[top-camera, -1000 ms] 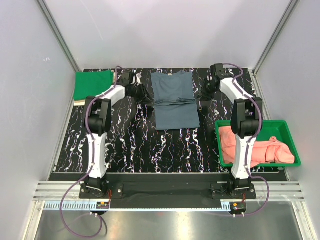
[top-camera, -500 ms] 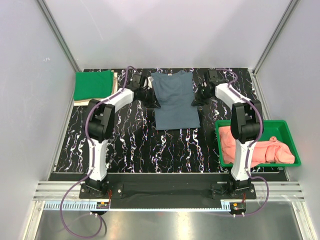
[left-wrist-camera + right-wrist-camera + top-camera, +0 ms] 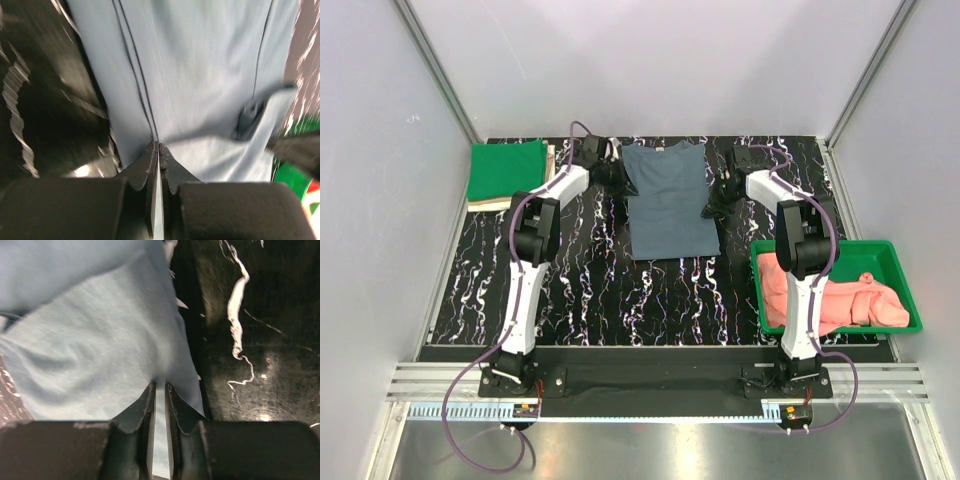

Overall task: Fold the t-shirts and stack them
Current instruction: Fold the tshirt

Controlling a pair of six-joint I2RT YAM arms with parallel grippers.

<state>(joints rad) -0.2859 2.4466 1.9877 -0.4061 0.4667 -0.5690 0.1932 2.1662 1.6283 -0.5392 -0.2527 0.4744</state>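
Slate blue-grey cloth t-shirt (image 3: 668,200) is lying flat at 12 o'clock on the black white-veined surface (image 3: 580,290), collar pointing at the far edge, hem pointing back at the arm bases.

Left pincer (image 3: 613,175) is sitting at the shirt's 10 o'clock side, at the sleeve. In the left wrist view its fingertips (image 3: 150,155) are pressing together with nothing caught between them, so it is empty. The picture is blurring.

Right pincer (image 3: 716,204) is sitting at the shirt's 3 o'clock edge. In the right wrist view its fingertips (image 3: 146,400) are over a flap of the same cloth with only a sliver of gap and nothing between them, so it is also empty. That flap is lying folded over on the surface.

Bright green folded t-shirt (image 3: 506,170) is resting at 10 o'clock on the surface, well apart from the grey one. A beige t-shirt (image 3: 551,157) is peeking out from under it.

Salmon-pink t-shirts (image 3: 830,295) are lying bunched in the rigid green plastic tray (image 3: 895,255) at 4 o'clock, beside the right arm.
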